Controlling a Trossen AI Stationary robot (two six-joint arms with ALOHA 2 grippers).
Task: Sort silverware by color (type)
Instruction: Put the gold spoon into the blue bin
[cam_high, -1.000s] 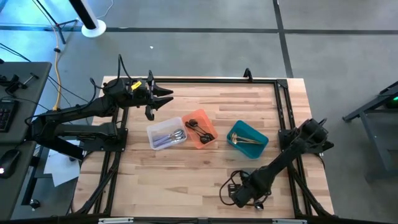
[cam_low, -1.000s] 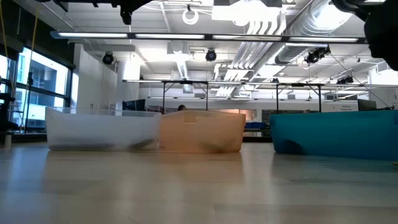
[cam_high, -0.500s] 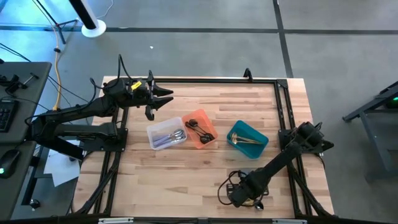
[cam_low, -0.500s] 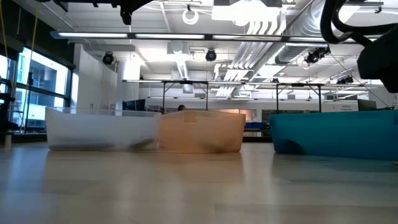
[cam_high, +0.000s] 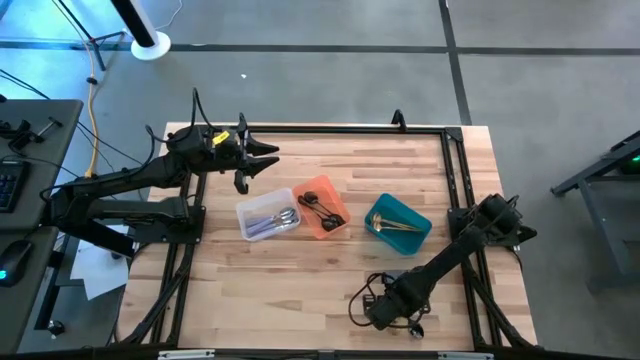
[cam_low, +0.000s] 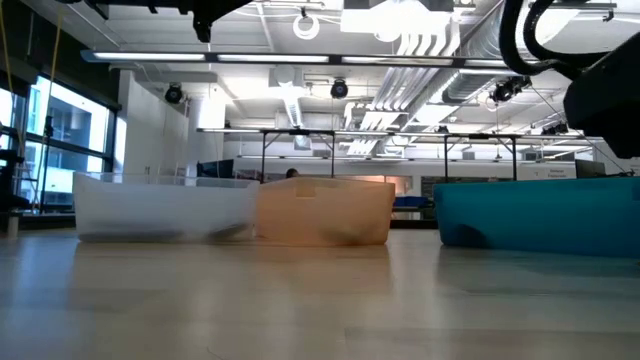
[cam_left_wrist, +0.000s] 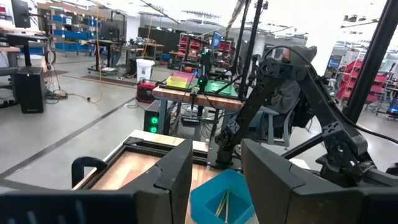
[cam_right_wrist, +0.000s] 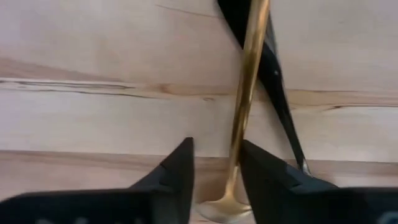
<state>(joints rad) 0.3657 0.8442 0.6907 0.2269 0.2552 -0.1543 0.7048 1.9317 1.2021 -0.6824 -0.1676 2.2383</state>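
Near the table's front edge my right gripper (cam_high: 385, 312) points down at the wood. Its open fingers (cam_right_wrist: 216, 146) stand on either side of a gold piece of silverware (cam_right_wrist: 250, 68), which lies on the table across a black piece (cam_right_wrist: 277, 87). Silver pieces (cam_high: 283, 218) lie in the clear bin (cam_high: 250, 212), black ones (cam_high: 322, 210) in the orange bin (cam_high: 335, 190), and gold ones (cam_high: 395, 226) in the teal bin (cam_high: 410, 212). My left gripper (cam_high: 268, 158) waits open, held level above the table's far left. My right gripper comes from above with its fingers across the gold piece's handle (cam_right_wrist: 239, 149), near the bowl end (cam_right_wrist: 224, 208). The handle runs close along one fingertip (cam_right_wrist: 258, 162). I cannot tell whether that finger touches it. The piece lies flat on the table.
The three bins stand in a row across the table's middle. A black metal frame (cam_high: 440, 132) runs round the table's edges. Bare wood lies between the bins and the front edge. The low view shows the bins side by side (cam_low: 320, 210).
My right gripper has gone down a little toward the table at the front edge; its arm now fills more of the low view's upper right corner. The bins and the silverware in them have stayed put.
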